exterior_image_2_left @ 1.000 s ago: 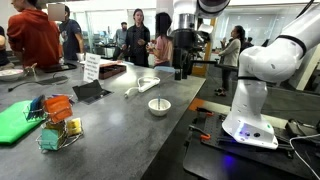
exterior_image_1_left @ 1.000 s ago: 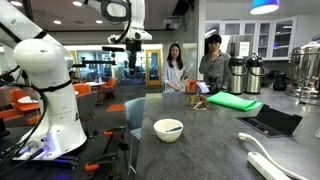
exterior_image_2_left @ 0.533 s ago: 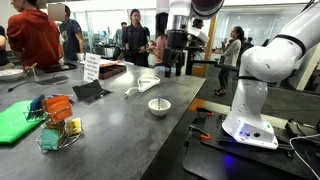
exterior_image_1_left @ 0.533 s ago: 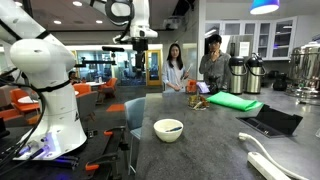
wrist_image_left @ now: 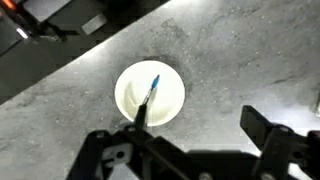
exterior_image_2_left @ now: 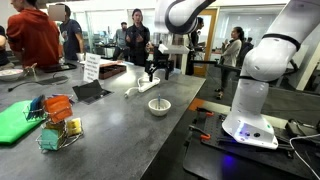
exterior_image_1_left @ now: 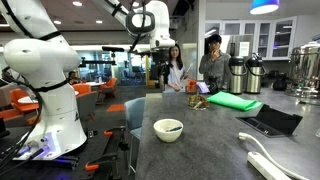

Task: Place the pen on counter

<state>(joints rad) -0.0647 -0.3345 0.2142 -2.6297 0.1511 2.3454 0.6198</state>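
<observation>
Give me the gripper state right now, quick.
Gripper: open, holding nothing; the pen lies in the white bowl.

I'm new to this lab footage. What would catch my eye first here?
The big white arm towers beside the grey counter, its open gripper hanging high above it. Below, in the wrist view, a blue pen lies in a white bowl on the counter.

No text, brand or number can be read in any view. A white placard point(exterior_image_2_left: 92, 67) stands on the counter point(exterior_image_2_left: 120, 115) in an exterior view; any print on it is too small to make out.
</observation>
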